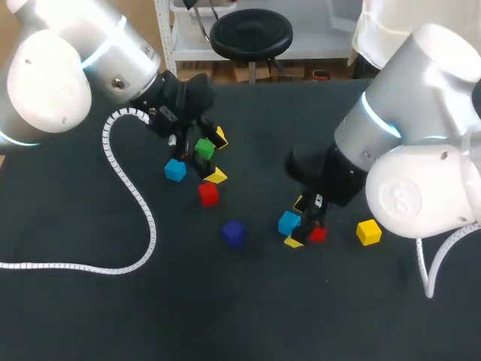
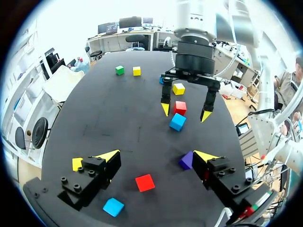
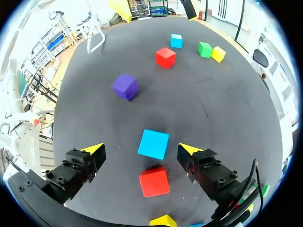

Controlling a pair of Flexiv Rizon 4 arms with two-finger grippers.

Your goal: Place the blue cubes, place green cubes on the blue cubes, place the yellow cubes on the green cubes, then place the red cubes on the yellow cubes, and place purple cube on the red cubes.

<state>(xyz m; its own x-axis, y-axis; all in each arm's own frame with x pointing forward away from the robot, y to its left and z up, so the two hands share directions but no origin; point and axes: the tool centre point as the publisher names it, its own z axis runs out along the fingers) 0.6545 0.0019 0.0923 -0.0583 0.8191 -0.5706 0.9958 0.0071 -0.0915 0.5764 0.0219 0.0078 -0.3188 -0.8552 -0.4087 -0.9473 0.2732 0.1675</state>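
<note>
Left gripper point(image 2: 157, 156) spread, empty. Left red cube point(image 2: 145, 182) between its fingers, clear of both. Purple cube point(image 2: 186, 161) just beside one finger. Right gripper point(image 3: 141, 147) spread. Right blue cube point(image 3: 154, 144) between its fingers, untouched, with right red cube point(image 3: 154, 181) just beside it.

Table point(image 1: 90, 316): dark matte top, filling nearly the whole frame; far edge runs across the upper part.
Cable point(image 1: 152, 229): white, spiral-wrapped, lying on the table; snakes down from upper left and bends off to the lower-left edge.
</note>
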